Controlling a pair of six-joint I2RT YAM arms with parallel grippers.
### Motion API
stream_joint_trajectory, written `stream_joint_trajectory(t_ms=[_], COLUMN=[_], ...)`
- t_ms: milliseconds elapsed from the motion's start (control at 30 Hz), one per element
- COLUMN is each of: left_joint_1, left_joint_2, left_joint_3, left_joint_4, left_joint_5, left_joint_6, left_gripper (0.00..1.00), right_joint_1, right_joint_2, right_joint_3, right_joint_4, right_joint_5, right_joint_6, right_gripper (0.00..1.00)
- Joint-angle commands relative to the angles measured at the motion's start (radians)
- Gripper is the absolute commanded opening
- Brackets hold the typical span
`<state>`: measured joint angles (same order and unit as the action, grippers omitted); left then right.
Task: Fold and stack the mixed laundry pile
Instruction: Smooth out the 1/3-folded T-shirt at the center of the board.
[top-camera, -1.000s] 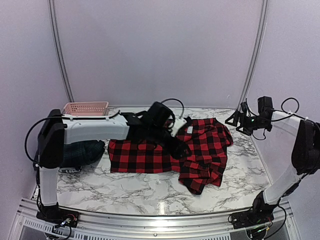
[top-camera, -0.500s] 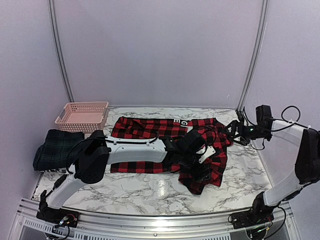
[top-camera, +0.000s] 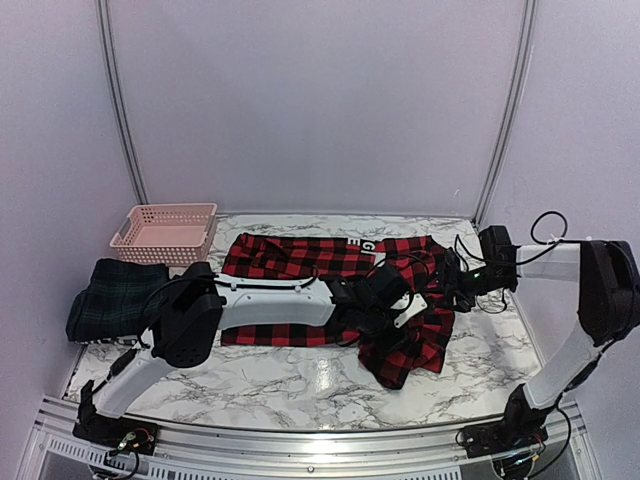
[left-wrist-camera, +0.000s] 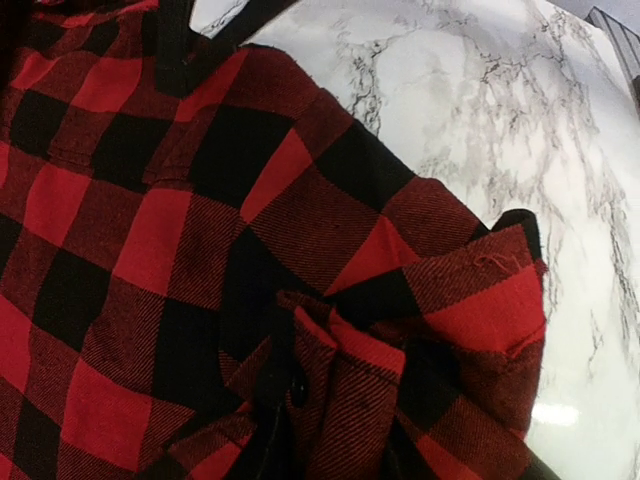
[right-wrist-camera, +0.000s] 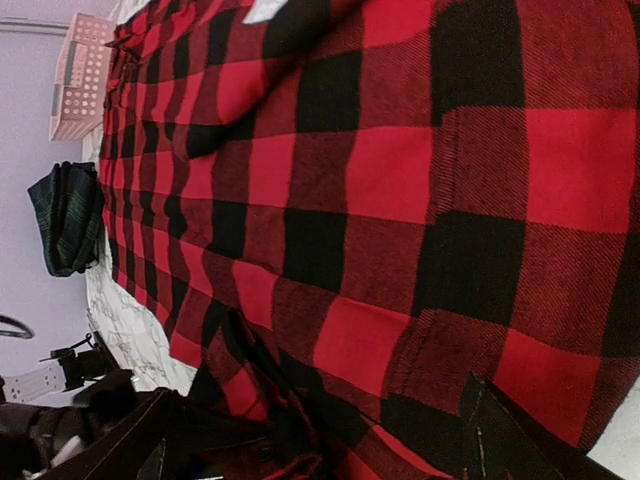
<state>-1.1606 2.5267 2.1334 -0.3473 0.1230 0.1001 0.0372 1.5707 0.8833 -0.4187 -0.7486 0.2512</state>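
Left claw (top-camera: 398, 312): low on the red-and-black checked shirt (top-camera: 290, 260), over the crumpled part at the near right. It is mostly closed; I cannot tell if it is still moving. Its own camera hardly shows the fingers, only a ridge of cloth puckered up at the bottom of the view.

Right claw (top-camera: 455, 285): jaws wide apart, nothing held. It is low at the right edge of the same shirt, and its camera shows checked cloth lying between the two fingers.

The two claws: near each other, both at the right end of the shirt. The left one is nearer to the robot, the right one is further back and more to the right.

Shirt, long axis: it runs left to right across the marble table (top-camera: 300, 375). The flat, spread part goes away to the left of both claws, and the bunched part lies under and just in front of the left claw.

Nearer arm: the left arm for the crumpled corner, the right arm for the right edge. The left end of the shirt is well apart from both.

Judgement: the coming move probably depends on drawing this right end outward or folding it along the long axis.

Further out: a dark green plaid garment (top-camera: 115, 298) lies folded at the far left of the table, and a pink basket (top-camera: 165, 225) stands behind it.
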Motion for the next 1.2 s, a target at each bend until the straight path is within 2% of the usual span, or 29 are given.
stream_joint_trajectory(t_ms=[0,133,267,467,600,800,1000,1167], left_joint_1=[-0.002,-0.002,-0.013,-0.098,-0.185,-0.313,-0.357,-0.377], left_joint_2=[-0.167,-0.293,-0.458,-0.681,-0.766,-0.818,-0.8,-0.754], left_joint_3=[-0.081,-0.2,-0.375,-0.609,-0.717,-0.751,-0.711,-0.714], left_joint_4=[0.0,0.027,0.088,0.111,0.113,0.081,0.021,-0.046], left_joint_5=[0.003,-0.013,-0.02,0.014,0.075,0.065,0.08,0.04], left_joint_6=[0.032,0.026,-0.001,0.079,0.152,0.258,0.362,0.394], left_gripper=[0.27,0.15,0.1,0.09,0.12,0.14,0.19,0.29], right_joint_1=[0.003,0.003,0.003,0.001,0.001,0.001,0.001,0.001], right_joint_2=[0.056,0.103,0.135,0.161,0.156,0.124,-0.015,-0.098], right_joint_3=[-0.003,0.0,-0.008,-0.006,0.002,0.004,0.029,0.139], right_joint_4=[0.019,0.018,0.029,0.029,0.018,0.005,0.007,-0.137], right_joint_5=[0.041,0.061,0.065,0.093,0.106,0.12,0.061,0.119], right_joint_6=[0.017,0.014,0.017,0.015,0.003,-0.011,-0.02,-0.071], right_gripper=[0.91,0.9,0.9,0.9,0.9,0.88,0.87,0.87])
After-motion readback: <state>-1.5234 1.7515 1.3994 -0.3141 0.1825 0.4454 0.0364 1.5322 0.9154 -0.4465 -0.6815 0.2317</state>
